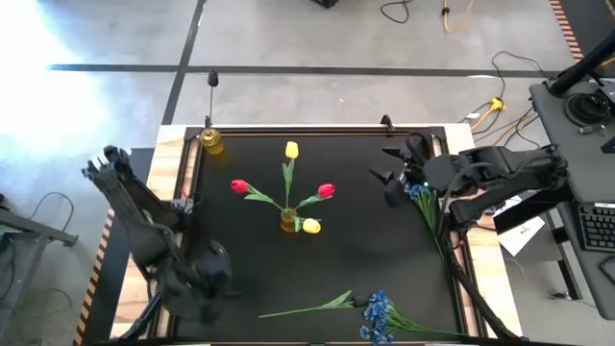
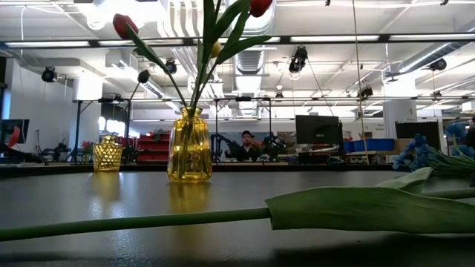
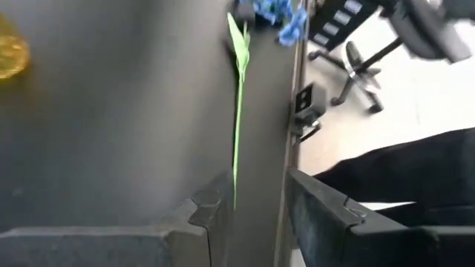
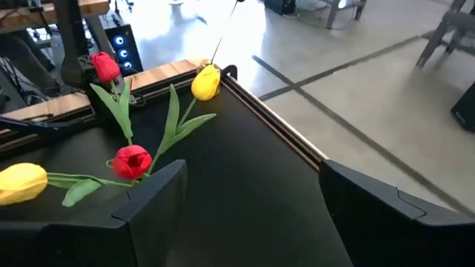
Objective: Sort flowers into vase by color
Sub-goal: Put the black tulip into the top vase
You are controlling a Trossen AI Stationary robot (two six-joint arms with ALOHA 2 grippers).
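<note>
Two dark, matte, jointed arms, each gripper (image 3: 252, 215) (image 4: 245, 215) with two flat, angular black fingers.

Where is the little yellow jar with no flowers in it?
In the high view, the empty yellow jar stands at the table's far left corner, well apart from the yellow vase of tulips in the middle.
</note>
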